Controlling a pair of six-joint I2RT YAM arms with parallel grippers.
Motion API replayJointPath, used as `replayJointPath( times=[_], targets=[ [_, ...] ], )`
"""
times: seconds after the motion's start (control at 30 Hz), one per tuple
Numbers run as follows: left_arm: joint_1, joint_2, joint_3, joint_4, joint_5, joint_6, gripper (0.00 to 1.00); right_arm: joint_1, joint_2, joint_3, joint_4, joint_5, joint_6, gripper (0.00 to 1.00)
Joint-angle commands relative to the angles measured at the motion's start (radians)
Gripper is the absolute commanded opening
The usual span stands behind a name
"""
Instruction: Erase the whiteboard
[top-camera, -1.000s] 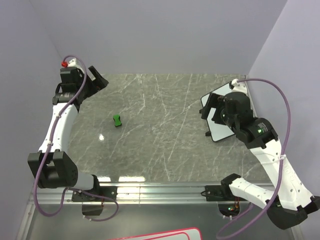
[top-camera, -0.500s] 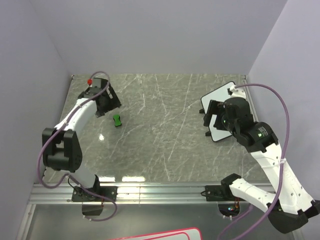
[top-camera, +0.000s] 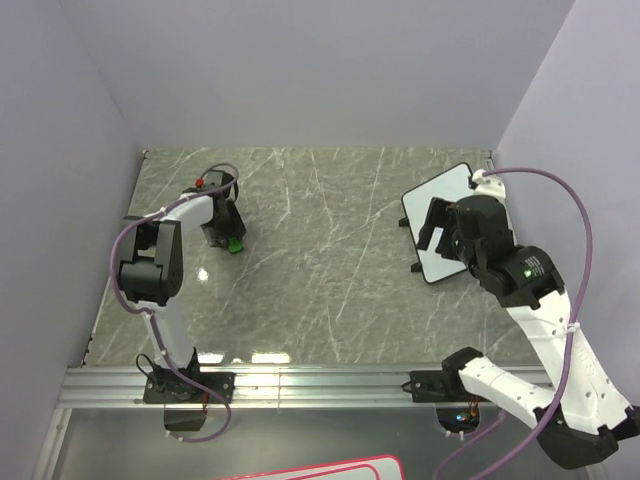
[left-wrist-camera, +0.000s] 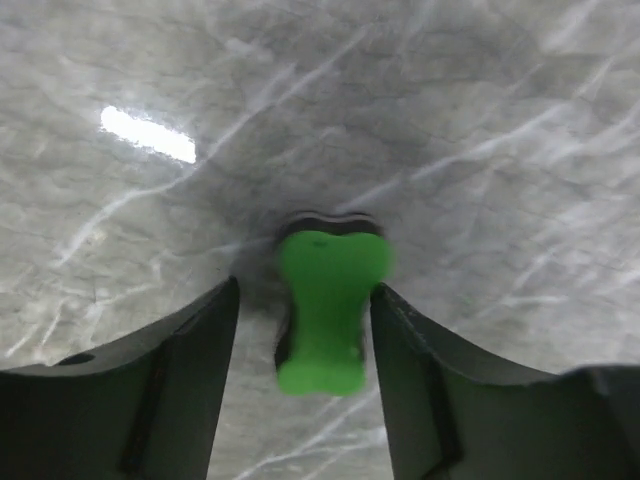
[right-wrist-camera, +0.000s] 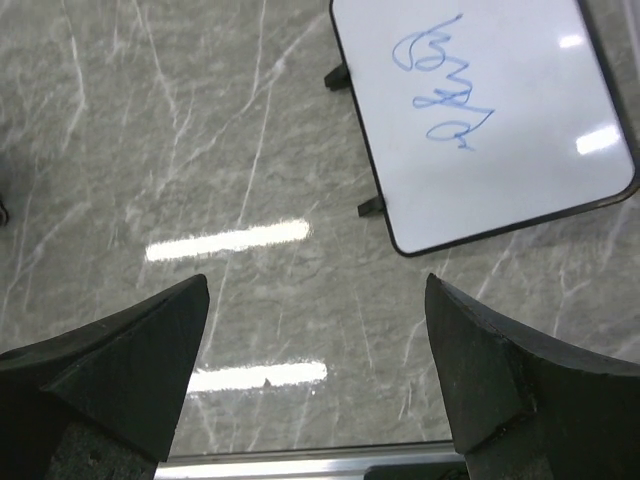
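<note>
The whiteboard (top-camera: 445, 190) lies flat at the far right of the table, white with a thin black rim and small black feet. A blue scribble (right-wrist-camera: 445, 90) is on the whiteboard (right-wrist-camera: 500, 150) in the right wrist view. My right gripper (top-camera: 436, 236) hovers over the board's left part, and in its own view this gripper (right-wrist-camera: 315, 300) is wide open and empty. A small green block (top-camera: 235, 243) lies at the left. My left gripper (top-camera: 224, 233) is down over it. In the left wrist view the green block (left-wrist-camera: 325, 300) sits between the fingers (left-wrist-camera: 190, 370), with a gap on its left side.
The grey marble table (top-camera: 320, 260) is boxed in by pale walls on the left, back and right. An aluminium rail (top-camera: 320, 380) with both arm bases runs along the near edge. A pink-edged white panel (top-camera: 320, 468) lies below the rail.
My left arm has swung from the far left corner down onto the green block, and its jaws have narrowed round it. The right gripper has shifted only slightly over the whiteboard.
</note>
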Motion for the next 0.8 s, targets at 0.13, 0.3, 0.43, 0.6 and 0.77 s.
replayJointPath(
  times=[0.13, 0.3, 0.43, 0.6, 0.77],
  targets=[
    [-0.019, 0.014, 0.009, 0.07, 0.055, 0.011, 0.27, -0.096, 0.129, 0.155, -0.002, 0.119, -0.014, 0.94],
    [-0.019, -0.001, 0.028, 0.066, 0.095, 0.014, 0.0, -0.259, 0.336, 0.213, 0.033, -0.178, 0.046, 0.93],
    [-0.027, -0.085, 0.009, 0.067, 0.181, -0.011, 0.0, -0.45, 0.47, 0.227, 0.096, -0.346, 0.147, 0.92],
    [-0.054, -0.178, -0.034, 0.047, 0.247, 0.002, 0.0, -0.607, 0.629, 0.328, 0.135, -0.328, 0.166, 0.89],
    [-0.071, -0.271, -0.083, 0.035, 0.273, 0.014, 0.0, -0.668, 0.701, 0.417, 0.156, -0.287, 0.114, 0.89]
  ],
)
